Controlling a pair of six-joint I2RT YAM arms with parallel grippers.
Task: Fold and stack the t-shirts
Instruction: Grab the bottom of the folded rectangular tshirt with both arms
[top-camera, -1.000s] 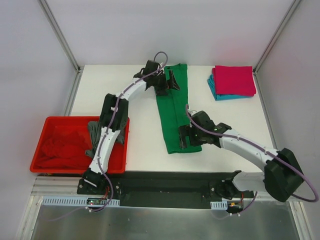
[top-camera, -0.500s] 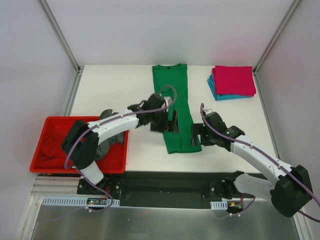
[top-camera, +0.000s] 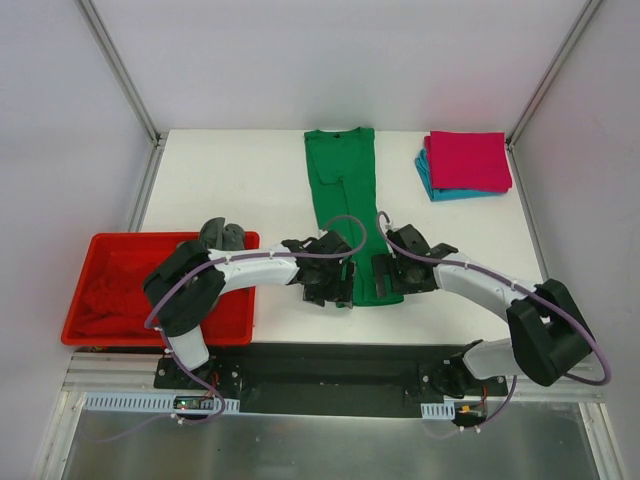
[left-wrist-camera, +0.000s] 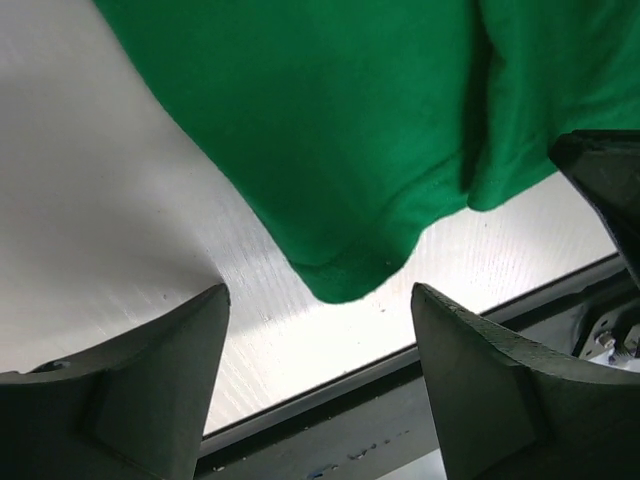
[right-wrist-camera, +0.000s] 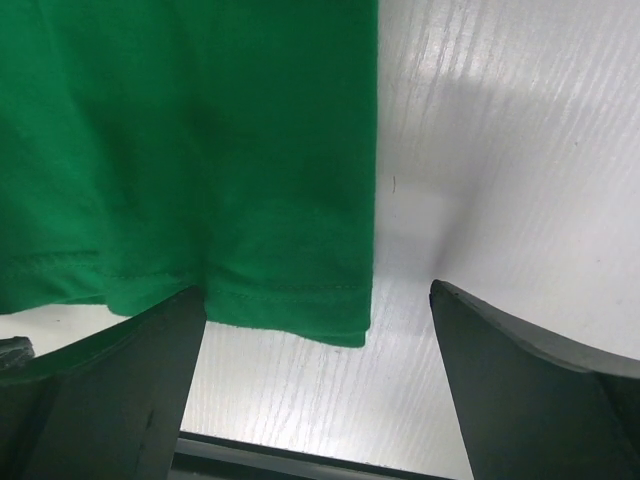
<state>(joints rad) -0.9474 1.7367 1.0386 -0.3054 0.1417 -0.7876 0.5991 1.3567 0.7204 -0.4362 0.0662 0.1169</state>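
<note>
A bright green t-shirt, folded into a long strip, lies on the white table from the back edge towards the front. My left gripper is open, low over its near left corner. In the left wrist view the rounded hem corner lies just ahead of the open gripper. My right gripper is open at the near right corner. In the right wrist view the gripper straddles the stitched hem of the shirt. A magenta-pink shirt lies folded on a teal one at the back right.
A red plastic tray stands at the front left, holding a crumpled red shirt and a dark grey shirt at its right rim. The table's front edge and a dark rail run just below the green hem.
My left arm has swung from the shirt's far collar end back to the near hem. My right gripper has shifted a little to the near right corner. The collar end is now uncovered.
</note>
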